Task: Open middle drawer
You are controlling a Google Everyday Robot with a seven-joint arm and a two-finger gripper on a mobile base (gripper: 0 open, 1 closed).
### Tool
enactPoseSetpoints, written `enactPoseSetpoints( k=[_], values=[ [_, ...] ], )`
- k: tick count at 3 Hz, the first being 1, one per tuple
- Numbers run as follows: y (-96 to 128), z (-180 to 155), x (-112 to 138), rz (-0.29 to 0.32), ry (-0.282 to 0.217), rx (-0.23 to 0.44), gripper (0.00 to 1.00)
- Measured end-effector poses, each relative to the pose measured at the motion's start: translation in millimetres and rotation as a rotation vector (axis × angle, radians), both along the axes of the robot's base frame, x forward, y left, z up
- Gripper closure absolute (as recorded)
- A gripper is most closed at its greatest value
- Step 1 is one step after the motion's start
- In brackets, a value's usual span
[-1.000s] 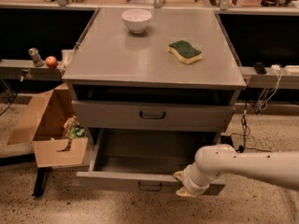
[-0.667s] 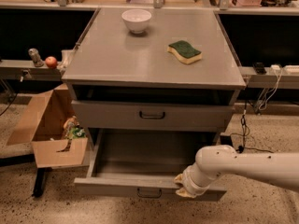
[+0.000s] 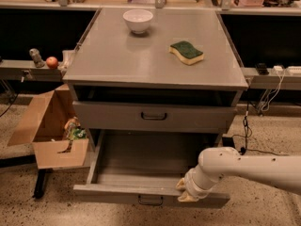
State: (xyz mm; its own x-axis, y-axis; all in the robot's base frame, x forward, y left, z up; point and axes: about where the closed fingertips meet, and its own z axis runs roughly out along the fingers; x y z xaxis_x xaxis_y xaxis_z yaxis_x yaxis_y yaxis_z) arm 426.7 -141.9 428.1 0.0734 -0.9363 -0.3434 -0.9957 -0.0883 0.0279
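Observation:
A grey cabinet (image 3: 117,55) stands in the middle of the camera view. Under its top is a dark open slot. Below that, a drawer (image 3: 117,117) with a dark handle (image 3: 154,116) is closed flush. The lowest drawer (image 3: 141,164) is pulled out towards the camera and looks empty; its front panel (image 3: 108,194) carries a handle (image 3: 150,200). My gripper (image 3: 185,192), at the end of the white arm (image 3: 249,168) coming in from the right, is at the top edge of that front panel, right of its handle.
A white bowl (image 3: 138,20) and a green-and-yellow sponge (image 3: 186,52) lie on the cabinet top. An open cardboard box (image 3: 51,126) with items stands on the floor at the left. An apple (image 3: 51,62) sits on a left ledge. Cables (image 3: 245,121) hang at the right.
The lowest drawer has slid a little further out towards the camera, and my gripper has moved with its front panel.

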Motion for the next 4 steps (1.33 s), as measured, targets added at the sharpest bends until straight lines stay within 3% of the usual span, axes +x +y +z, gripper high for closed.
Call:
enactPoseSetpoints(
  k=[1,4],
  values=[
    [0.0,0.0,0.0,0.0,0.0,0.0,0.82],
    [0.0,-0.1,-0.1,0.0,0.0,0.0,0.12]
  ],
)
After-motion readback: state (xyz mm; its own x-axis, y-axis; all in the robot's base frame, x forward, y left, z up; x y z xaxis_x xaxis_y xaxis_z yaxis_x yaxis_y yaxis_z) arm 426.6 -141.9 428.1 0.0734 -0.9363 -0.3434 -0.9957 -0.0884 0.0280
